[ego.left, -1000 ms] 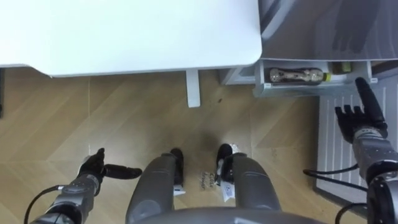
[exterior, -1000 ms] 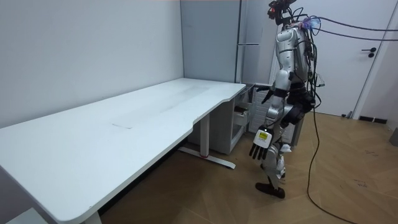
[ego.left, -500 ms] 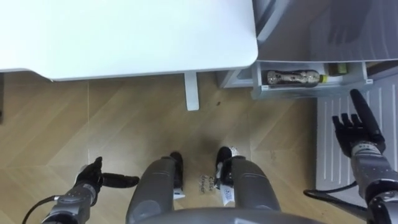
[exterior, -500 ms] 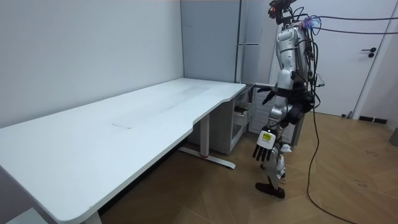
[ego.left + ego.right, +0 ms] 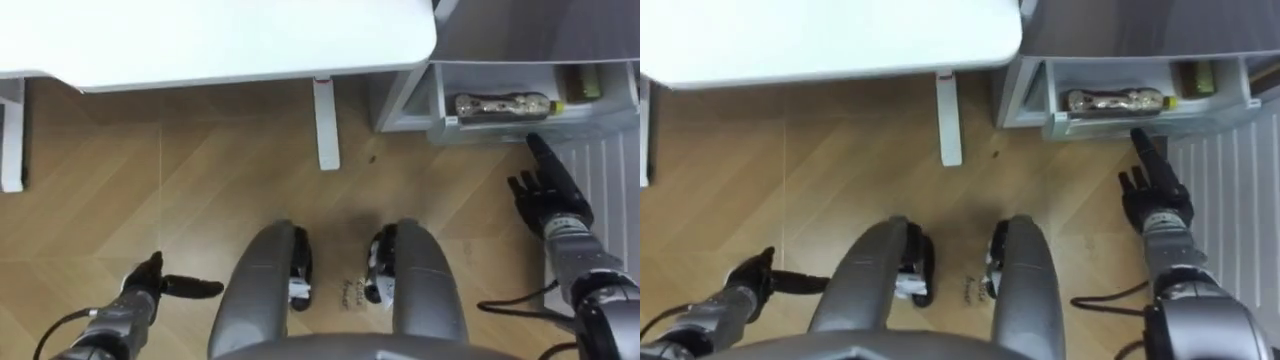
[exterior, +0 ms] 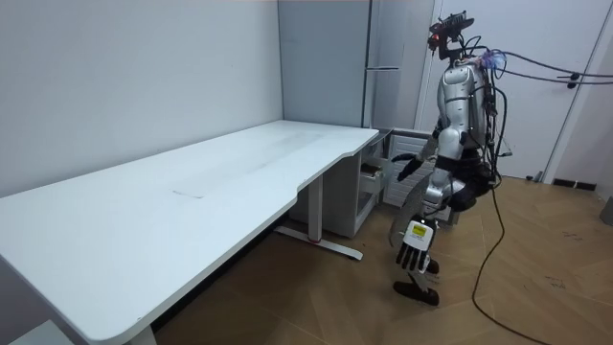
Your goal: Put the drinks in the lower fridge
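A clear drink bottle lies on its side in the open lower fridge drawer, with a yellow-green item beside it at the right. My right hand is open, fingers straight, its tips just below the drawer's front edge and touching nothing that I can make out. My left hand hangs low at my left side, relaxed and holding nothing. In the room view I stand at the table's end, facing the grey fridge, with my right hand held out toward the drawer.
The white table spans the top left, its leg standing on the wood floor just left of the drawer. A white ribbed panel lies at the far right beside my right arm. A closed door stands behind me.
My body has shifted back and slightly lower, and the eye view shifted with it. My right hand has come closer to the drawer's front edge. My left hand has dropped lower.
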{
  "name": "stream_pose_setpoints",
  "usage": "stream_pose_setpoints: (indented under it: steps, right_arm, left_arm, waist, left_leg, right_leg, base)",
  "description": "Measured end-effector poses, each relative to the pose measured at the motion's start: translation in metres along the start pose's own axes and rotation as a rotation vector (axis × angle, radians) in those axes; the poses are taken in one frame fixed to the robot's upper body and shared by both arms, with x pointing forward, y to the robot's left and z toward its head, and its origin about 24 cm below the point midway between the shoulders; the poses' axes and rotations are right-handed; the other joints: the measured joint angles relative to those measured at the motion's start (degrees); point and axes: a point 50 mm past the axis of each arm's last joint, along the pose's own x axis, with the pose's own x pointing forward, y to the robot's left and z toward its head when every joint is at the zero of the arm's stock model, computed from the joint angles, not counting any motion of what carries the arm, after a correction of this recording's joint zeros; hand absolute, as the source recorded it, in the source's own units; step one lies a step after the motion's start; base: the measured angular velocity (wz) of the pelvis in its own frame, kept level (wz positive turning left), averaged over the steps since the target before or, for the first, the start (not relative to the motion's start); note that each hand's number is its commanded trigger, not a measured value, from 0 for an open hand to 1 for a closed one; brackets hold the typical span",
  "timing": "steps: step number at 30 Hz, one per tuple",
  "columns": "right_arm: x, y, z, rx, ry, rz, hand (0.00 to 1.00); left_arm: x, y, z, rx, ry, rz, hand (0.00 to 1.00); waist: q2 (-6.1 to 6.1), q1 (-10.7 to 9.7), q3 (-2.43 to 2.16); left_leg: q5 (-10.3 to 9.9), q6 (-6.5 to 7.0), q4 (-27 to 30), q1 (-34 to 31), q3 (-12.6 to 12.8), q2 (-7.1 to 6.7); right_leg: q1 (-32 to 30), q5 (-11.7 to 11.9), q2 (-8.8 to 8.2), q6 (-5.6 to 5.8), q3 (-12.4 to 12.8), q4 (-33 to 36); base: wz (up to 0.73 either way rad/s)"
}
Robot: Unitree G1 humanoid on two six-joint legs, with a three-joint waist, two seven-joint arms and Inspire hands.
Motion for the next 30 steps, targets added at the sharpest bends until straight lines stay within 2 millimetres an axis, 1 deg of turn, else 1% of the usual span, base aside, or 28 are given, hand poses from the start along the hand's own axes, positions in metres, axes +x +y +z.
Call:
stream_pose_setpoints:
  steps: [1,3,4,6,7,8,9,11,14,17,19,21,25,28,30]
  right_arm:
    - [0.001,0.003,0.001,-0.003,-0.001,0.008,0.00]
    - [0.005,0.019,0.002,-0.004,-0.002,0.045,0.00]
    - [0.007,0.024,0.003,-0.002,-0.001,0.057,0.00]
    - [0.011,0.048,0.005,0.029,-0.010,0.124,0.00]
    - [0.012,0.054,0.006,0.042,-0.014,0.141,0.00]
    - [0.013,0.060,0.007,0.055,-0.017,0.161,0.00]
    - [0.012,0.057,0.006,0.059,-0.014,0.154,0.00]
    - [0.013,0.058,0.009,0.058,-0.020,0.159,0.00]
    - [0.013,0.059,0.012,0.045,-0.026,0.162,0.00]
    - [0.013,0.059,0.017,0.010,-0.031,0.162,0.00]
    - [0.012,0.059,0.021,-0.022,-0.033,0.157,0.00]
    - [0.012,0.060,0.025,-0.049,-0.033,0.156,0.00]
    - [0.012,0.063,0.028,-0.070,-0.025,0.159,0.00]
    - [0.012,0.067,0.027,-0.104,-0.007,0.173,0.00]
    - [0.012,0.071,0.026,-0.108,0.005,0.189,0.00]
  left_arm:
    - [0.000,-0.001,0.001,0.007,-0.001,-0.002,0.00]
    - [0.000,-0.003,0.001,0.043,0.008,0.001,0.00]
    - [0.000,-0.004,0.001,0.051,0.012,0.002,0.00]
    - [0.001,-0.004,0.003,0.054,0.015,0.003,0.00]
    - [0.001,-0.004,0.003,0.054,0.014,0.003,0.00]
    - [0.001,-0.004,0.006,0.054,0.007,0.004,0.00]
    - [0.001,-0.002,0.008,0.056,0.003,0.011,0.00]
    - [0.001,-0.004,0.008,0.075,0.002,0.007,0.00]
    - [0.001,-0.006,0.009,0.087,-0.006,0.000,0.00]
    - [0.001,-0.005,0.009,0.099,-0.011,-0.001,0.00]
    - [0.000,-0.006,0.006,0.100,-0.009,-0.008,0.00]
    - [-0.001,-0.007,0.002,0.099,-0.007,-0.020,0.00]
    - [-0.002,-0.006,-0.001,0.099,-0.002,-0.027,0.00]
    - [-0.002,-0.001,-0.002,0.103,-0.007,-0.016,0.00]
    - [-0.003,0.005,-0.007,0.105,-0.008,-0.003,0.00]
  waist:
    - [-0.03,0.02,0.02]
    - [-0.23,0.06,0.13]
    - [-0.32,0.04,0.18]
    - [-0.54,-0.11,0.28]
    - [-0.55,-0.16,0.28]
    - [-0.70,-0.29,0.24]
    - [-1.43,-0.43,0.65]
    - [-1.51,-0.52,0.70]
    - [-1.52,-0.48,0.71]
    - [-1.52,0.00,0.71]
    - [-1.55,0.03,0.71]
    - [-1.62,0.02,0.74]
    - [-1.87,-0.16,0.79]
    - [-2.57,-0.15,0.83]
    - [-3.12,-0.05,0.88]
  left_leg:
    - [-0.44,-0.02,1.51,-1.04,-0.06,0.03]
    - [-1.94,-0.17,6.73,-4.66,-0.04,0.29]
    - [-2.26,-0.22,7.80,-5.44,0.00,0.37]
    - [-3.26,-0.50,11.86,-8.94,-0.10,0.73]
    - [-3.44,-0.61,12.81,-9.75,-0.33,0.71]
    - [-3.67,-0.79,14.38,-11.02,-0.75,0.60]
    - [-3.77,-0.77,15.46,-11.59,-0.83,0.55]
    - [-4.05,-1.15,17.07,-13.00,-1.38,0.56]
    - [-4.14,-1.08,18.43,-14.32,-1.33,0.61]
    - [-4.23,-0.91,19.06,-14.94,-1.27,0.69]
    - [-4.25,-0.94,19.34,-15.14,-1.18,0.67]
    - [-4.25,-0.94,19.45,-15.37,-0.78,0.54]
    - [-4.15,-1.14,19.42,-15.23,-0.39,0.72]
    - [-4.11,-1.20,19.41,-15.14,-0.16,0.75]
    - [-4.09,-1.21,19.25,-14.98,-0.02,0.79]
  right_leg:
    - [-1.06,-0.49,-0.13,-0.10,0.01,1.48]
    - [-4.88,-2.03,-0.24,-0.47,0.36,6.81]
    - [-5.75,-2.37,-0.26,-0.58,0.48,7.98]
    - [-9.29,-3.48,-0.31,-0.80,0.57,12.02]
    - [-10.04,-3.80,-0.41,-0.87,0.50,12.93]
    - [-11.11,-4.36,-0.85,-1.30,0.28,14.51]
    - [-11.59,-5.06,-1.15,-1.72,0.21,15.81]
    - [-12.79,-5.29,-1.22,-2.05,-0.13,17.19]
    - [-14.19,-5.38,-1.38,-2.19,0.01,18.65]
    - [-15.06,-5.41,-1.23,-2.27,0.29,19.36]
    - [-15.50,-5.41,-1.23,-2.27,0.68,19.92]
    - [-16.07,-5.41,-1.54,-2.26,1.20,20.31]
    - [-16.08,-5.44,-2.19,-2.33,1.18,20.48]
    - [-16.07,-5.44,-2.22,-2.34,1.17,20.48]
    - [-15.96,-5.42,-2.20,-2.35,1.18,20.27]
  base:
    - [0.07]
    - [0.00]
    - [0.00]
    - [0.00]
    - [0.11]
    - [0.19]
    - [0.18]
    - [0.05]
    - [0.00]
    - [-0.03]
    - [-0.02]
    - [0.00]
    - [0.00]
    - [0.00]
    - [-0.02]
